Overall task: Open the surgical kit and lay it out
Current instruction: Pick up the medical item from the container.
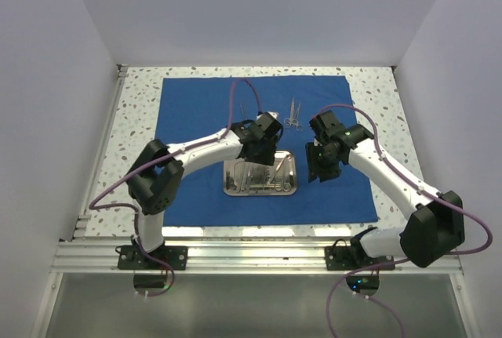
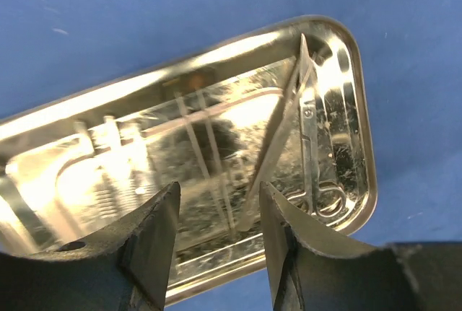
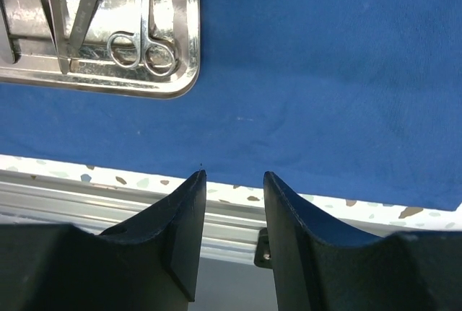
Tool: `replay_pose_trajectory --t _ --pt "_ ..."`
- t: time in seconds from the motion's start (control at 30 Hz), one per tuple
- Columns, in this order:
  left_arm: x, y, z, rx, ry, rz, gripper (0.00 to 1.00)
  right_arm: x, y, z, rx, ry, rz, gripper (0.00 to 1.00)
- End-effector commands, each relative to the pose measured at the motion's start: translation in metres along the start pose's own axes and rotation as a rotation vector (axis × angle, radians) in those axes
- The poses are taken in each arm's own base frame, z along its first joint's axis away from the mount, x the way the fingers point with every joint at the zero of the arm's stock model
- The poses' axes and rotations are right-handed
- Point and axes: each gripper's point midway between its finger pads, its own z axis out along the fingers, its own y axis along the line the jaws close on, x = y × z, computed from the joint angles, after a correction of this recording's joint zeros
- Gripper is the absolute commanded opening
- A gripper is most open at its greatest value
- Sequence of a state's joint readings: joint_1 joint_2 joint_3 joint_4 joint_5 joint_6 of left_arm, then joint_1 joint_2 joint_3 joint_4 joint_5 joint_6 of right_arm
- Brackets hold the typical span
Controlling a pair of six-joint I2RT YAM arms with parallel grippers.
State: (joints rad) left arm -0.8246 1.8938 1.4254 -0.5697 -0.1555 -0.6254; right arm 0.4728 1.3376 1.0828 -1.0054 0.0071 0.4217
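Observation:
The royal-blue cloth wrap (image 1: 196, 118) lies spread flat on the table. The steel tray (image 1: 292, 189) sits on its near middle and holds several slender silver instruments. In the left wrist view, tweezers (image 2: 283, 127) and ring-handled forceps (image 2: 312, 145) lie in the tray (image 2: 365, 181). My left gripper (image 1: 260, 154) hovers over the tray's far edge, open (image 2: 220, 199), with nothing between its fingers. My right gripper (image 1: 320, 167) hangs open (image 3: 234, 177) over bare cloth (image 3: 325, 73) to the right of the tray (image 3: 189, 73). More instruments (image 1: 293, 114) lie on the cloth beyond the tray.
The speckled tabletop (image 1: 137, 118) shows around the cloth, with the aluminium rail (image 1: 259, 256) along the near edge. White walls stand on the left, right and back. The cloth's near edge and the table rim (image 3: 108, 180) show in the right wrist view.

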Motion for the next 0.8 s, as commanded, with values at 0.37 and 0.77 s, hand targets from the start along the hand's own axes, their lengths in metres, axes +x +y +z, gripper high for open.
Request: replay_pose_trajectory --t 0.37,0.77 --pt "0.038 -0.006 0.053 -0.152 0.116 -0.053 0.42 0.010 -0.006 -0.012 -0.016 -0.017 -0.062 0.41" --pt "-0.021 -0.013 0.020 -0.154 0.016 -0.021 0.00 0.007 -0.013 -0.017 0.018 -0.045 -0.059 0.41"
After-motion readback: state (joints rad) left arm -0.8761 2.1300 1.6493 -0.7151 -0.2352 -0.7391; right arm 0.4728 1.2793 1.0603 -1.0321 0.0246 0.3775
